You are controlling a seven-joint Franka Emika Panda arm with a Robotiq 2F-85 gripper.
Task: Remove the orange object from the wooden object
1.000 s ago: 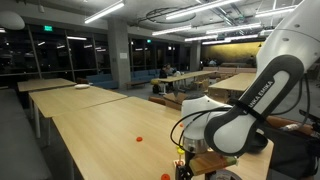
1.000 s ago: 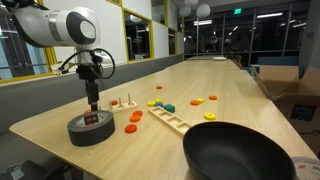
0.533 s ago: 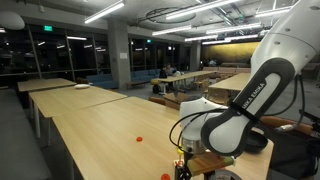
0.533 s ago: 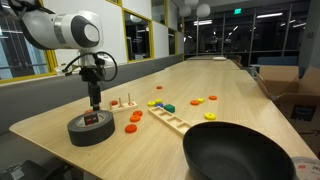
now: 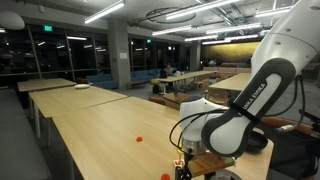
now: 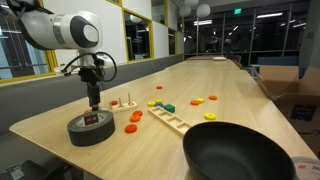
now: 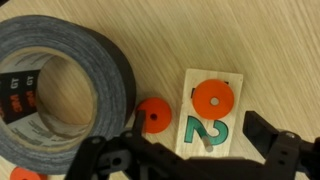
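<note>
In the wrist view a small wooden block (image 7: 210, 115) printed with a green "2" lies on the table. An orange ring (image 7: 212, 97) sits on one of its pegs; the second peg (image 7: 203, 143) is bare. Another orange ring (image 7: 153, 116) lies flat on the table beside the block. My gripper (image 7: 185, 152) is open, above the block, its fingers on either side of it. In an exterior view the gripper (image 6: 93, 99) hangs over the wooden block (image 6: 125, 103) by the tape roll. In an exterior view the gripper (image 5: 183, 165) is mostly cut off by the picture's bottom edge.
A large roll of black tape (image 7: 55, 85) lies right next to the block, also seen in an exterior view (image 6: 90, 128). A long wooden board (image 6: 170, 120), loose orange rings (image 6: 132, 126), coloured pieces (image 6: 160, 103) and a black pan (image 6: 240, 152) are nearby.
</note>
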